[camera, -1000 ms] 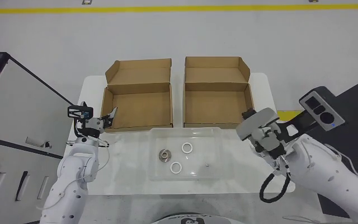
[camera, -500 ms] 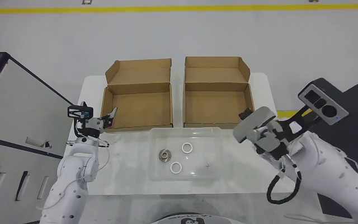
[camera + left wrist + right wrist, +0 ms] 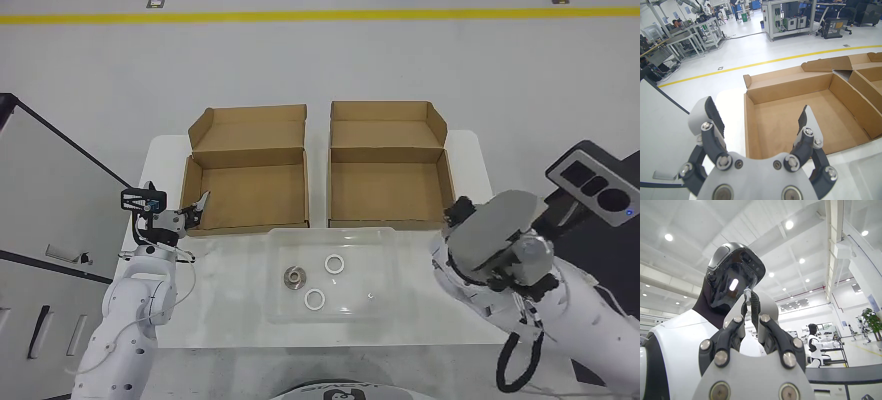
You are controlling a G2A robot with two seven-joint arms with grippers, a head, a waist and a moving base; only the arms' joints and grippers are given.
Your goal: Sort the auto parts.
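Auto parts status: four items lie in the shallow clear plastic tray point(image 3: 380, 238) at the 6 o'clock side of the white table point(image 3: 468, 165). A fifth item is in a gripper.

1. Tray contents. A round grey metal flanged bushing point(image 3: 293, 276) sits toward the tray's 9 o'clock end. The first flat white ring point(image 3: 334, 264) lies near it at 3 o'clock. The second flat white ring point(image 3: 316, 299) lies near it at 5 o'clock. A small grey part lies toward the tray's 3 o'clock end. None of the four touch.

2. Receiving cartons. The left open brown cardboard carton point(image 3: 245, 195) stands at 11 o'clock and the right open brown cardboard carton point(image 3: 385, 190) at 1 o'clock, side by side. Neither floor holds a part.

3. Left gripper point(image 3: 758, 110). It is positioned at the table's 9 o'clock edge, at the near outer corner of the left carton. The jaws are spread wide with nothing between them.

4. Right gripper point(image 3: 749, 298). The jaws are drawn narrow and clamped on a small silver threaded bolt point(image 3: 747, 296). The right arm point(image 3: 495, 240) stands at the tray's 3 o'clock end, with the gripper turned upward, away from the table.

5. Progress, as judged. Sorting is at an early stage. The bolt has yet to be deposited, and the bushing, both rings and the small grey part await pickup. Which carton takes which part cannot be told.

6. Markings. No legible label, brand or writing can be made out on the cartons, the tray or the parts.
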